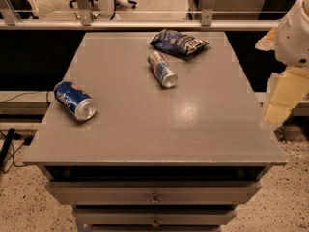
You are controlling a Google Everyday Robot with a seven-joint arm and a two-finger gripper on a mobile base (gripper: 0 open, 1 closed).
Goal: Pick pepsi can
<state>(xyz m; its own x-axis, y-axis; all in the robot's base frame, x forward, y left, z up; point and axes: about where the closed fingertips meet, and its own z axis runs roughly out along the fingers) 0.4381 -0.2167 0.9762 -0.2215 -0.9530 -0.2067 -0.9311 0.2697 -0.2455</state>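
The pepsi can (74,100) is stout and deep blue with a red-and-white logo. It lies on its side near the left edge of the grey table (159,129), with its silver end facing front-right. My gripper (276,111) hangs off the table's right edge, at the end of the white arm (294,30). It is far to the right of the can and touches nothing.
A slimmer silver-blue can (161,69) lies on its side at the table's middle back. A dark blue crinkled snack bag (178,42) lies behind it. Drawers (154,193) sit below the tabletop. A railing (145,23) runs behind the table.
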